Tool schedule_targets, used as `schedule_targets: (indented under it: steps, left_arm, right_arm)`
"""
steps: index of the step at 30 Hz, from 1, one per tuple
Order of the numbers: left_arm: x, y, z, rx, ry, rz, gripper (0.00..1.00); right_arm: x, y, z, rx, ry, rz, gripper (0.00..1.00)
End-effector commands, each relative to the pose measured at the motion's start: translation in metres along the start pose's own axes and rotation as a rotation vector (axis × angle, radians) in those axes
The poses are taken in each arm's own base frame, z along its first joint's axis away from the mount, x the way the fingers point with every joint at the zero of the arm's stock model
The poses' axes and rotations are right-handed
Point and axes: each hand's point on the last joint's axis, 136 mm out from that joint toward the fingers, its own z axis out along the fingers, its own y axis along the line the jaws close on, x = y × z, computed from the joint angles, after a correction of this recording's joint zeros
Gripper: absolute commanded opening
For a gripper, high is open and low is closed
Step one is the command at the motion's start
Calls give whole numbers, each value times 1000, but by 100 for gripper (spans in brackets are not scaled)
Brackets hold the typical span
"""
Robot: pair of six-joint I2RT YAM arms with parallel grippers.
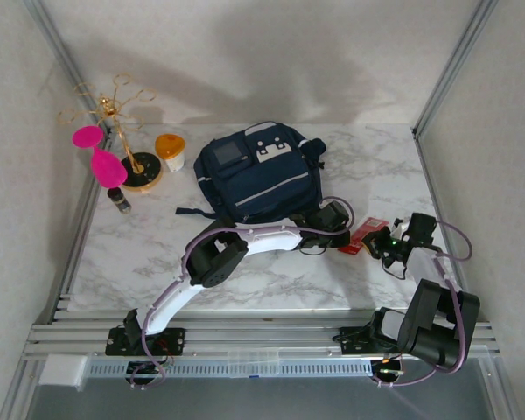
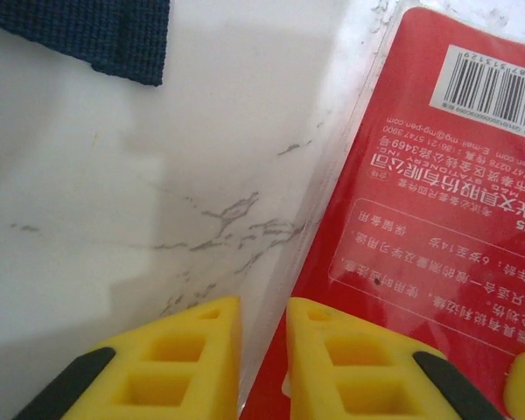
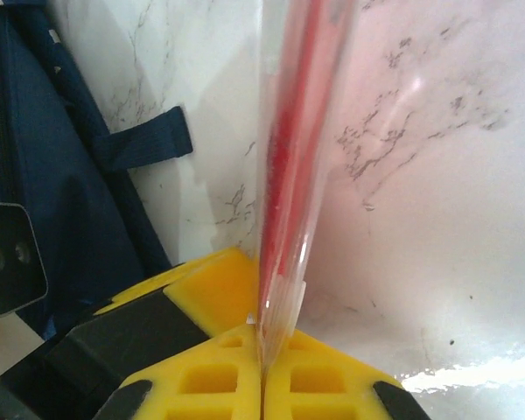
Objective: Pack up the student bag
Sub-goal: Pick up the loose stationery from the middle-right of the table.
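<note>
Two arms meet just right of the student bag [image 1: 258, 175], which lies flat on the marble surface [image 1: 157, 254]. The left arm stretches low along the bag's near edge, its hand [image 2: 262, 308] narrowly parted at the clear edge of a red packet [image 3: 284, 157]; I cannot tell whether it grips. The right arm is folded, its hand [image 3: 261, 328] pinched tight on that packet, which stands on edge

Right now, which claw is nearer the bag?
Left. The left claw is just off the bag's near right corner. The right claw is farther out to the right, shut on the red packet.
</note>
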Motion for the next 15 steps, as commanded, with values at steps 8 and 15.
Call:
schedule_targets:
  steps: [8,15]
  left_arm:
    - [-62,-28,-188,20,-262,161,36]
    - [-87,68,-262,-361,-357,414,53]
  right_arm:
    - [-29,82,-45,-174,-72,-153,0]
    - [-12,126,-48,-242,16,-241,0]
